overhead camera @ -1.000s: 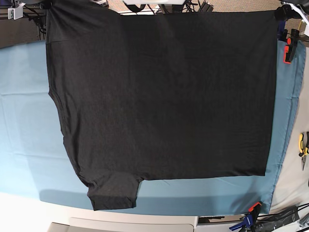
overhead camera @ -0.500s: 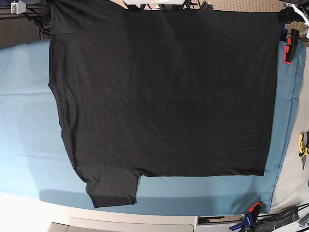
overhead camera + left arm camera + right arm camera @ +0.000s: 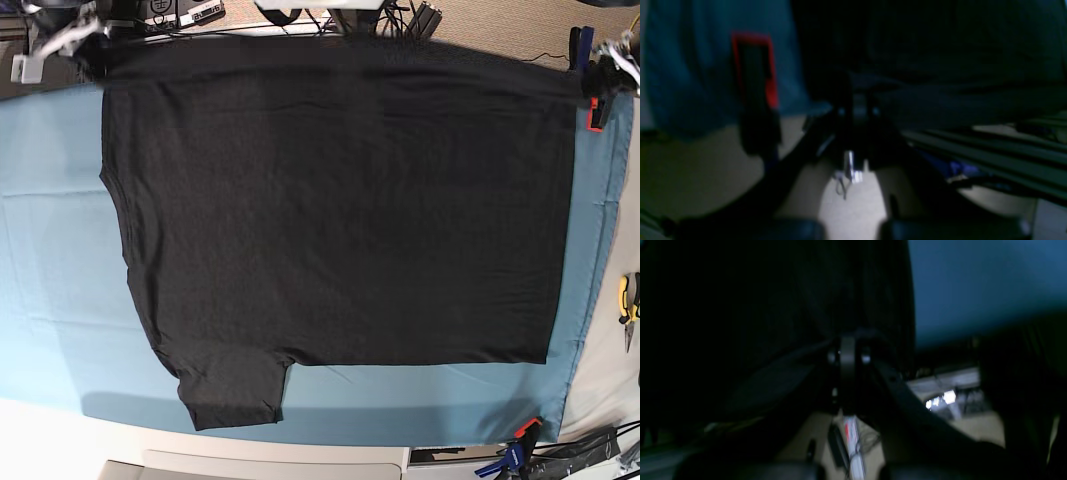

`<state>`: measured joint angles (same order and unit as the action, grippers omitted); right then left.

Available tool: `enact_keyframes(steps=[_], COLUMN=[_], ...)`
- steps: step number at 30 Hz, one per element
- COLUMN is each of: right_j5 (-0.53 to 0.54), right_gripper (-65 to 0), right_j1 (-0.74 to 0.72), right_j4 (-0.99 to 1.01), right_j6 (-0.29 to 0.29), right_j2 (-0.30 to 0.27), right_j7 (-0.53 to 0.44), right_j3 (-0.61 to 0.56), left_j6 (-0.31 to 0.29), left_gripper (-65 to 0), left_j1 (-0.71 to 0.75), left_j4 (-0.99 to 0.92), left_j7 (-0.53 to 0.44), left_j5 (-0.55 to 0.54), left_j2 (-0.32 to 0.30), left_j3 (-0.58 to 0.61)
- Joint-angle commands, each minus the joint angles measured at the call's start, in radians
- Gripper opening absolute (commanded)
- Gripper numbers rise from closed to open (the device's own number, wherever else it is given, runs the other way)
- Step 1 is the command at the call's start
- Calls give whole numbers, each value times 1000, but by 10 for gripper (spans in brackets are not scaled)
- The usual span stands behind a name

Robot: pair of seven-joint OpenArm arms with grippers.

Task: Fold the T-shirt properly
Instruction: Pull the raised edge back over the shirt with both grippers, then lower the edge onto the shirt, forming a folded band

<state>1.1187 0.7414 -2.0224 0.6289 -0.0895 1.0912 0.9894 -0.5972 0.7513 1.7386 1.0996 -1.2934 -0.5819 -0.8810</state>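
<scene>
T-shirt [image 3: 340, 200] top edge lowered, both grippers clamped on it

From my seat I see a teal cloth sheet [image 3: 50, 300] spread over the work table, its near edge ending on a pale tabletop [image 3: 60, 440]. A red-and-black clamp [image 3: 597, 105] grips the sheet's far right corner; another clamp [image 3: 520, 445] — orange and blue — sits at the near right. Yellow-handled pliers [image 3: 628, 308] lie on the grey surface at right. Cables and gear crowd the far edge [image 3: 180, 12]. Both wrist views are dim and blurred — beige floor [image 3: 853, 203] below.
</scene>
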Motion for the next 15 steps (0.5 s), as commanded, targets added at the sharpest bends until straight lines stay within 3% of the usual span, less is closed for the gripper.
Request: enact_keyframes(steps=[1, 8, 11, 15], right_j5=[3, -116, -213, -365], right_gripper=[-650, -650, -650, -650], right_j1=[-18, -214, -258, -311], right_j4=[-12, -12, -11, -11], right_j6=[4, 3, -1, -51], right_j2=[-8, -39, -70, -94], right_j7=[-33, -65, -102, -159], right_j3=[14, -11, -87, -231], left_j6=[-6, -3, -3, -3], left_gripper=[-650, -650, -650, -650], left_j1=[-9, -109, -120, -120], left_j4=[11, 11, 11, 10], left_j7=[-24, -55, -65, -69], left_j5=[-5, 65, 69, 71], left_j2=[-32, -92, -100, -97], left_j3=[-14, -14, -14, -11])
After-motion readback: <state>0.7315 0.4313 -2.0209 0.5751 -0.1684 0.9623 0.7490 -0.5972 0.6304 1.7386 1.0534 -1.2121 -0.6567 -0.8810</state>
